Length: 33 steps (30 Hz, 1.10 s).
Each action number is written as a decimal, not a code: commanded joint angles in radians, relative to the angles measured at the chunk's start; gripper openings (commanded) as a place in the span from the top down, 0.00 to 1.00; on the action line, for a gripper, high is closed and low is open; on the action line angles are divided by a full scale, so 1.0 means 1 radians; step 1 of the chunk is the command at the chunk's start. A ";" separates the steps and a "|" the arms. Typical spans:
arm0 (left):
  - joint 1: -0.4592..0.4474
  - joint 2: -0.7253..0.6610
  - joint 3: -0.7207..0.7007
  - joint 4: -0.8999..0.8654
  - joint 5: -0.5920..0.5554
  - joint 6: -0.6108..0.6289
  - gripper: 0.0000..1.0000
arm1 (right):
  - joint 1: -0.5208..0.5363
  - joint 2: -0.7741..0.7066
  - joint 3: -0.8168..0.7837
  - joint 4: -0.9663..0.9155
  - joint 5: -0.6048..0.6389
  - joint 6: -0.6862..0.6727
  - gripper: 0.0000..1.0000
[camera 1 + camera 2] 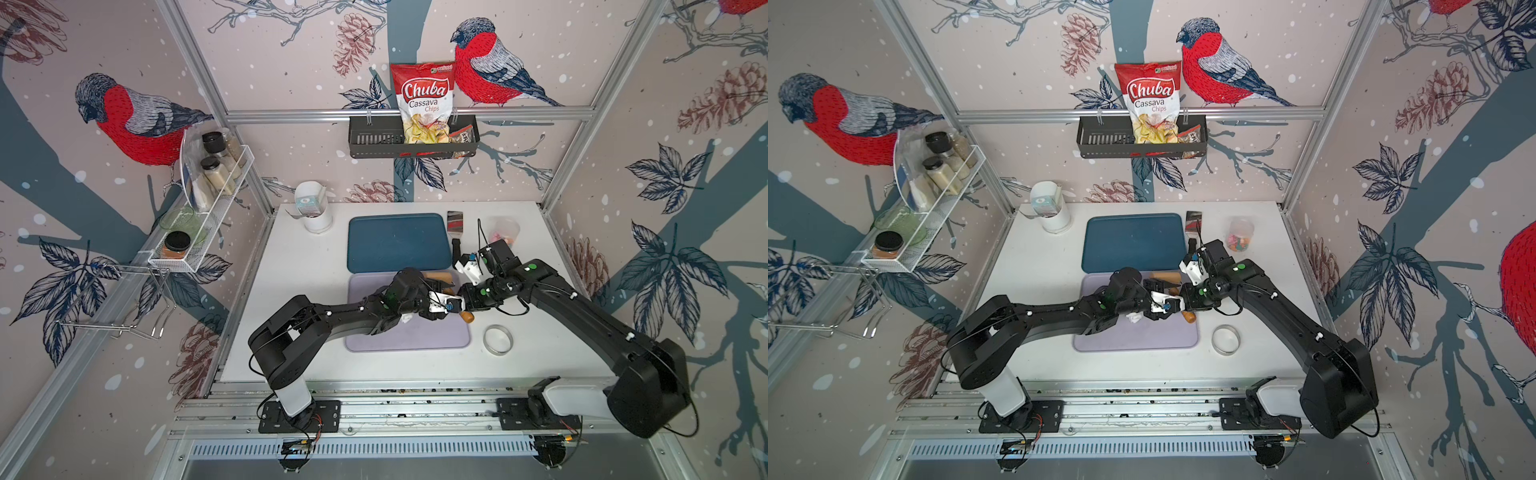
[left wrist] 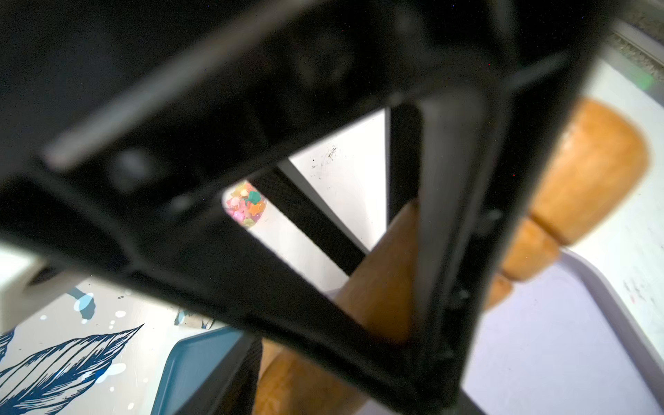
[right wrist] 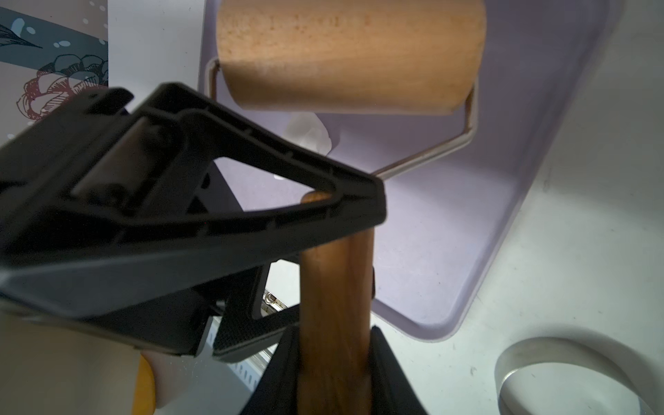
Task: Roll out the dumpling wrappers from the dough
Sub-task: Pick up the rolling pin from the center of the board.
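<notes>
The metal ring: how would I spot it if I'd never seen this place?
Look at the white table, then the lilac tray in front of the blue tray. Right of that tray, on bare tabletop, lies the metal ring: the only shiny silver hoop, hollow and empty.

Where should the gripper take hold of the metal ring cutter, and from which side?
Probably its thin wall: the ring cutter lies flat on the table, right of the lilac tray, open side up. Come straight from above, one jaw inside the ring and one outside; its low wall leaves little for a sideways grip.
</notes>
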 commanded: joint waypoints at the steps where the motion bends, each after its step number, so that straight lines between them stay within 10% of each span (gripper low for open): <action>1: -0.008 0.011 0.017 0.064 -0.035 -0.020 0.47 | -0.001 -0.005 0.000 0.063 -0.038 0.003 1.00; 12: -0.008 0.005 -0.006 0.195 -0.141 -0.076 0.81 | -0.031 -0.026 0.001 0.086 -0.021 0.015 0.97; 17: -0.007 -0.013 -0.027 0.264 -0.212 -0.112 1.00 | -0.048 -0.051 0.007 0.106 0.013 0.019 0.74; 27: 0.044 -0.110 -0.055 0.207 -0.227 -0.266 1.00 | -0.221 -0.183 -0.014 0.438 0.008 0.119 0.27; 33: 0.123 -0.209 -0.074 0.135 -0.139 -0.556 1.00 | -0.321 -0.271 -0.133 0.774 -0.128 0.154 0.18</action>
